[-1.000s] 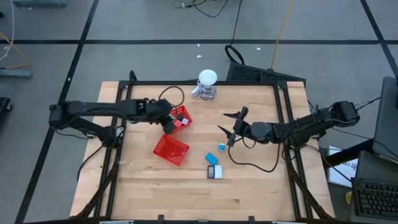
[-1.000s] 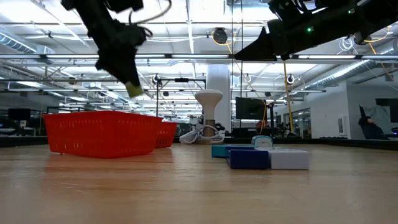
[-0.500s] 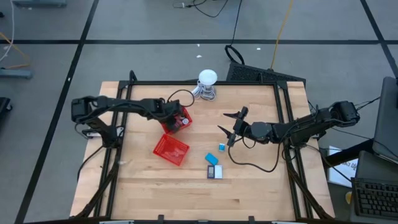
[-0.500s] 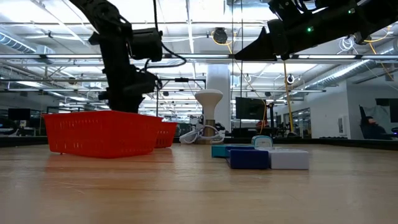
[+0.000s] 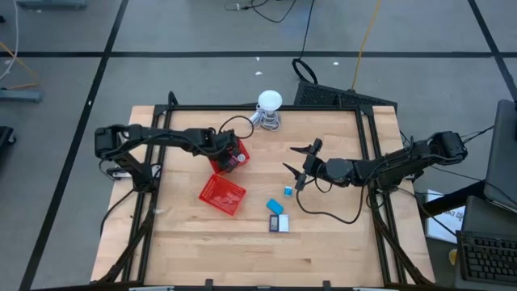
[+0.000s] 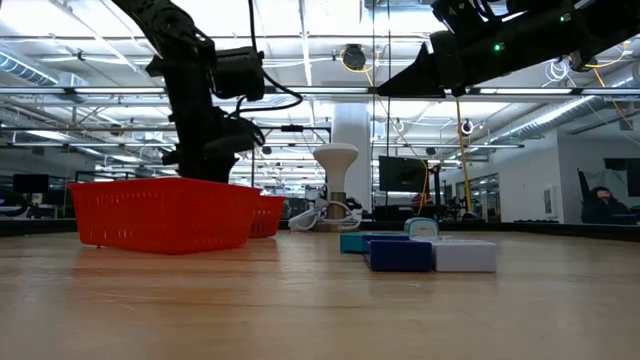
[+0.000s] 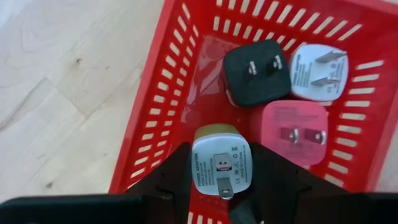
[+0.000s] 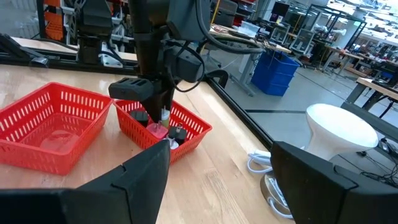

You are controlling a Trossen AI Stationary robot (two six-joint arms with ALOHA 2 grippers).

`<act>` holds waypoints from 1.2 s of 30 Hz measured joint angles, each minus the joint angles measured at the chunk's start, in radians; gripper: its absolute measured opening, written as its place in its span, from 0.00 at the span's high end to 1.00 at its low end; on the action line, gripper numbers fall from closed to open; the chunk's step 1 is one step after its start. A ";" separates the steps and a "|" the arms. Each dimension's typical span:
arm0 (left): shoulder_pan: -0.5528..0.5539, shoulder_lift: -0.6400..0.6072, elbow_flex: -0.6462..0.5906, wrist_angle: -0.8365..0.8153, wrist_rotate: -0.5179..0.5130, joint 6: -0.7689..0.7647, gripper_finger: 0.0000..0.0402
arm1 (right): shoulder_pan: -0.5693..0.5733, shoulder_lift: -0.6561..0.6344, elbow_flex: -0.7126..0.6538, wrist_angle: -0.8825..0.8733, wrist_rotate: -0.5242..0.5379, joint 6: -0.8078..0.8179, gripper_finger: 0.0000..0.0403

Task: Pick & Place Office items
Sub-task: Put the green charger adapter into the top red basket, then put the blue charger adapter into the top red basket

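My left gripper (image 5: 229,155) reaches down into the far red basket (image 5: 235,153) and is shut on a white plug adapter with a green back (image 7: 221,162). Under it, on the basket floor, lie a black adapter (image 7: 256,73), a white one (image 7: 317,71) and a pink one (image 7: 295,134). My right gripper (image 5: 297,162) hangs open and level above the table's right half, with nothing between its fingers. A light blue piece (image 5: 287,191), a teal one (image 5: 275,207) and a blue-and-white pair (image 5: 279,224) lie flat on the table. My left gripper pinches the adapter's two opposite side faces (image 7: 199,163) between its two fingers. The fingers slant steeply down from above. The adapter's pronged face is turned up toward the wrist. It hangs inside the basket (image 8: 163,117); whether it touches the floor or the pieces below, I cannot tell.
A second red basket (image 5: 222,194) stands on the table just on the near side of the first. A white round-headed gadget with a coiled cable (image 5: 269,109) stands at the far edge. Bare wood lies toward the table's near edge and its left.
My left gripper has come down from well above the baskets into the far basket, tipping more steeply downward, with the green-backed adapter still in its hold. Most of the drop came in the first half second. My right gripper has kept still.
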 joint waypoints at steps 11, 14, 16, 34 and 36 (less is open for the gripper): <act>-0.005 0.013 0.000 -0.013 0.024 -0.033 0.67 | 0.000 0.000 0.000 0.000 0.000 0.000 0.34; -0.008 0.025 0.000 -0.015 0.024 -0.037 0.67 | 0.000 0.000 0.000 0.000 0.000 0.000 0.34; -0.008 0.030 0.000 -0.013 0.024 -0.037 0.67 | 0.000 0.000 0.000 0.000 0.000 0.000 0.34; -0.006 0.048 0.001 -0.024 0.085 0.009 0.40 | 0.000 0.000 0.000 -0.016 -0.081 0.014 0.34; -0.006 0.048 0.001 -0.024 0.088 0.009 0.37 | 0.000 0.000 0.000 -0.015 -0.105 0.016 0.34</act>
